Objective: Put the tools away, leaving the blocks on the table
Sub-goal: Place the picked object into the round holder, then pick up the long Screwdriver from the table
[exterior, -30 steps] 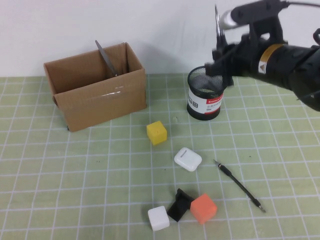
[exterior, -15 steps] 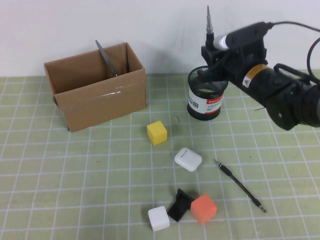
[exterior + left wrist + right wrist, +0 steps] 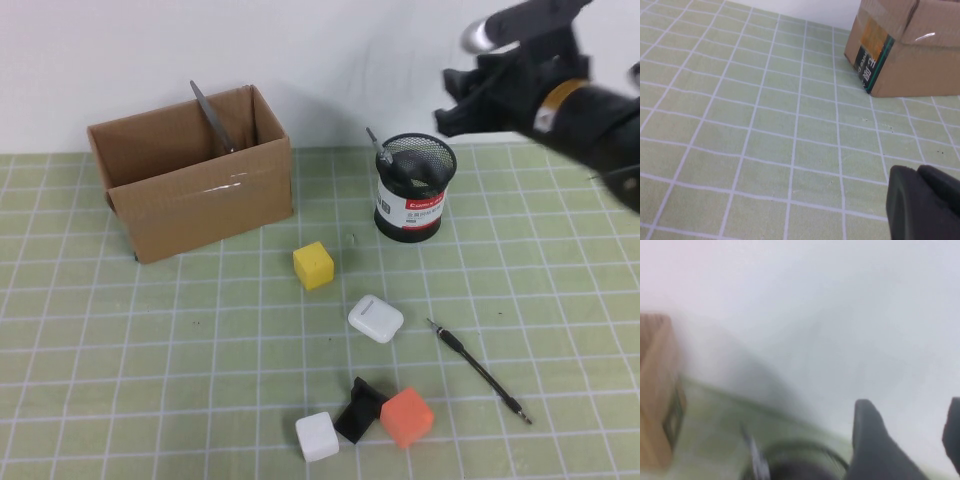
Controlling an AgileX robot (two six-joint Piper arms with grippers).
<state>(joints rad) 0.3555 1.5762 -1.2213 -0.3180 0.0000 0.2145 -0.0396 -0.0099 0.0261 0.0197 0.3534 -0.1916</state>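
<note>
Right gripper, fingers spread and empty, hangs above the mesh cup holding the screwdriver, so the pen-like rod lying diagonally nearer front-right is its reach, left gripper parked by the box.

Mesh pen cup, far side of the table, right of centre: red-and-white band label with white lettering on the red strip and a barcode-like patch below; the words are not legible.

Cardboard box, far left of the table: in the left wrist view, a dark printed panel on its end wall near the lower corner carries white characters, unreadable.

Right arm: yellow band with a triangular warning sign.
</note>
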